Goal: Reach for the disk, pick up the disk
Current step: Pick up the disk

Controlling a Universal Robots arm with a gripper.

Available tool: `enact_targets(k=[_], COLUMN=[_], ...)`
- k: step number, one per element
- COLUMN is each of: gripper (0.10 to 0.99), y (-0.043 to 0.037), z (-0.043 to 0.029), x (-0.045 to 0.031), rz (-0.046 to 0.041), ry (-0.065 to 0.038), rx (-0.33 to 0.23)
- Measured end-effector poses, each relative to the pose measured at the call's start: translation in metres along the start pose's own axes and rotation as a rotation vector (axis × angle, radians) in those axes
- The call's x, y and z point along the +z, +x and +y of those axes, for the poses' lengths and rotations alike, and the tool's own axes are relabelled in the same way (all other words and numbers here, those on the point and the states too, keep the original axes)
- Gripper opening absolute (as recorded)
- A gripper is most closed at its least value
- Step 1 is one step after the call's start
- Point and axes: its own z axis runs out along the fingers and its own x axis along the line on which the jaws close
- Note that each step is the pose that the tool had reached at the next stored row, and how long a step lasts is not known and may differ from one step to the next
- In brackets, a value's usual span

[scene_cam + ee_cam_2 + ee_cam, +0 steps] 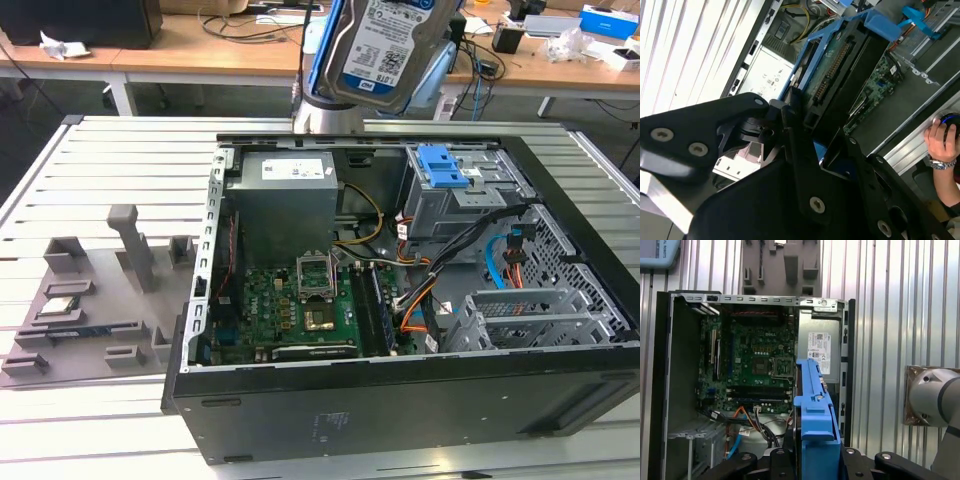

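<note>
The disk (385, 45) hangs in the air above the back edge of the open computer case (400, 400), its white-and-blue label facing the exterior camera and its blue bracket around it. In the second wrist view the disk's (832, 67) green circuit side shows, and my gripper (812, 132) is shut on its near end with black fingers on both sides. The first wrist view looks down along the disk's blue bracket edge (812, 410), with the gripper (815, 462) clamped around it, high over the case.
Inside the case are the motherboard (300, 300), a grey power supply (285, 195), a blue-topped drive cage (450, 175) and loose cables (440, 270). A grey fixture (90, 290) lies at the exterior view's left. A person's hand (942, 142) rests beside the table.
</note>
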Motion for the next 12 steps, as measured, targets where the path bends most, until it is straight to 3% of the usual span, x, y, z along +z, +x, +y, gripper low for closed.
enact_targets(k=[6, 12], gripper=[0.369, 0.369], y=[0.0015, 0.0025], z=[-0.0291, -0.0485], x=[-0.0012, -0.0020], rz=[0.0000, 0.0001], ry=[0.000, 0.000], rx=[0.000, 0.000])
